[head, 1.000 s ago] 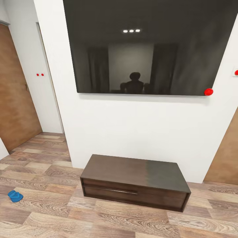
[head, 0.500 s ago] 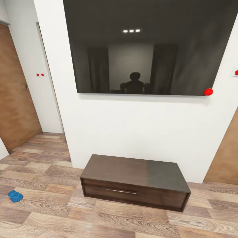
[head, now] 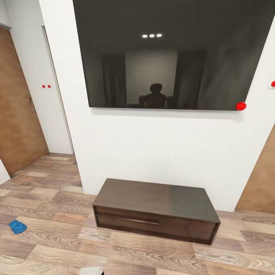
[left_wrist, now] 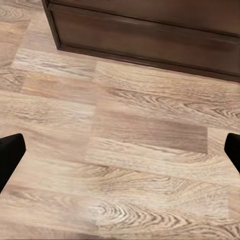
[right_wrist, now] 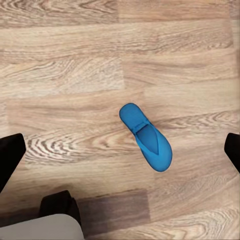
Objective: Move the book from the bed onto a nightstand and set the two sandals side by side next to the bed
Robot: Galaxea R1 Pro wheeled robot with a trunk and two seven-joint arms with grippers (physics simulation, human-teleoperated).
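Sandals come first: one bright blue sandal [head: 17, 226] lies flat on the wood floor [head: 57, 214] at the lower left edge of the head view, well apart from the furniture, and a blue sandal [right_wrist: 146, 137] lies sole-down at the centre of the right wrist view, its strap side up, alone on the planks; whether these are the same sandal or the two of the pair cannot be told. The right hand [right_wrist: 120, 155] hangs above that sandal with its dark fingers [right_wrist: 10, 155] at the far side edges of the picture, spread wide and holding nothing. The left hand [left_wrist: 120, 155] is likewise spread wide over bare floor, its dark fingers [left_wrist: 10, 155] at the side edges, gripping nothing, with the front of the long low dark wood cabinet [left_wrist: 150, 35] across the top of that frame. In the head view this cabinet [head: 156, 210] stands against a white wall [head: 152, 149] in the lower middle, beneath a large dark glossy panel [head: 168, 53] that fills the upper part and reflects three ceiling lights. Brown wooden doors [head: 17, 110] show at the left and right edges. A small pale object [head: 91, 271] sits at the bottom edge, too cut off to identify.
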